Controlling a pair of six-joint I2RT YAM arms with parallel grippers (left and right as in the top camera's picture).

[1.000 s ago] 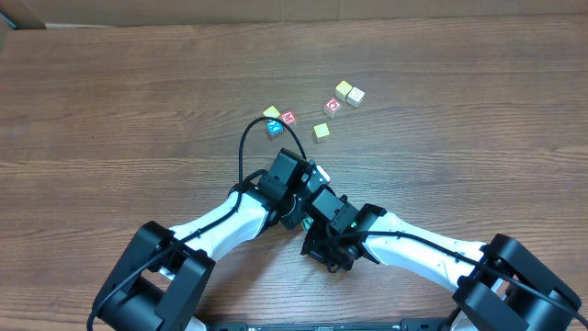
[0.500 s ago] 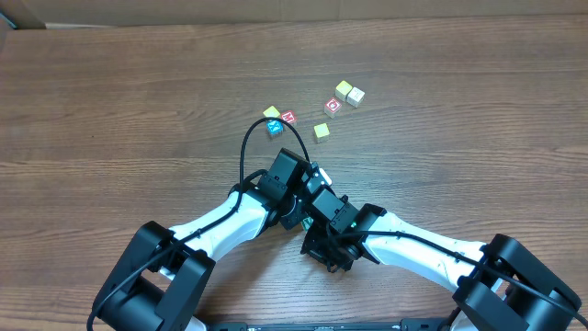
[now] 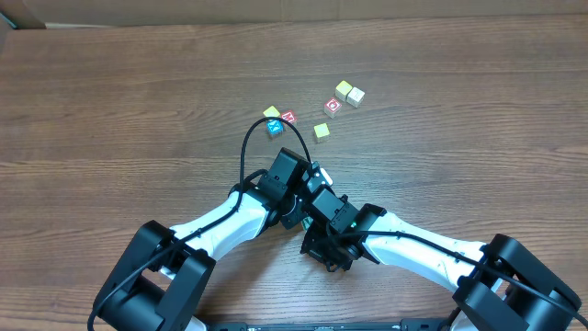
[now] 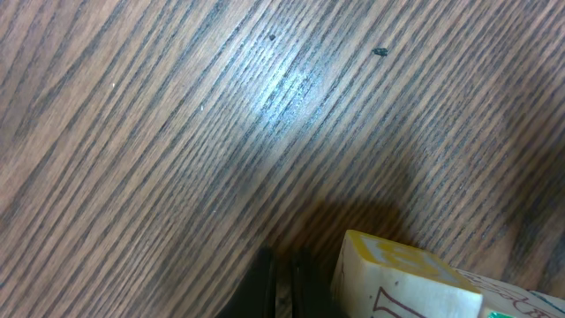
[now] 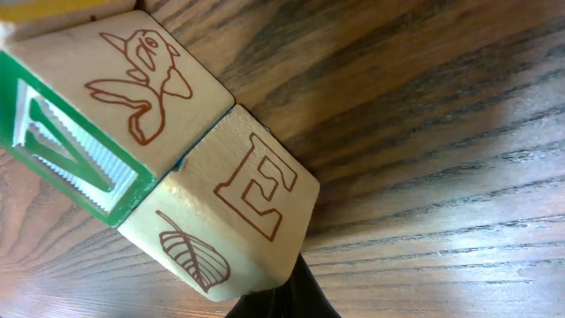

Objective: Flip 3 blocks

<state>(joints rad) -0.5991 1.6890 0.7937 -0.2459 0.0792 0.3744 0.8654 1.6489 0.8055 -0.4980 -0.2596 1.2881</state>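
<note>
Closest to the robot's base, the two arms fold inward and meet over the middle of the table (image 3: 110, 110). In the overhead view their wrists crowd together and cover whatever lies under them.

The right gripper (image 5: 281, 305) has its fingers pressed together into one dark tip and holds nothing. The tip sits right at the lower corner of the E block (image 5: 238, 208), but whether it touches cannot be told. That block is pale wood with a red-brown E on one face and a leaf on the next. It rests on the table, pressed edge to edge against the V block (image 5: 97, 124), which has a green face with a raised V and a pale face with a red-brown animal drawing.

The left gripper (image 4: 281, 284) is also closed and empty – two dark fingers with only a slit between them. Just beside it stands a cream block (image 4: 393, 274) with yellow on top and a red-brown mark on its side.

A black cable (image 3: 246, 140) loops up from the left wrist. Beyond it, well apart from the grippers, small cubes are scattered: a blue cube (image 3: 274, 128), a yellow cube (image 3: 271, 112) and a red cube (image 3: 288, 118) close together, then a lime cube (image 3: 321, 131). Farther off are a second red cube (image 3: 333, 107) and a touching pair – a yellow-topped cube (image 3: 343, 89) and a pale cube (image 3: 356, 96).
</note>
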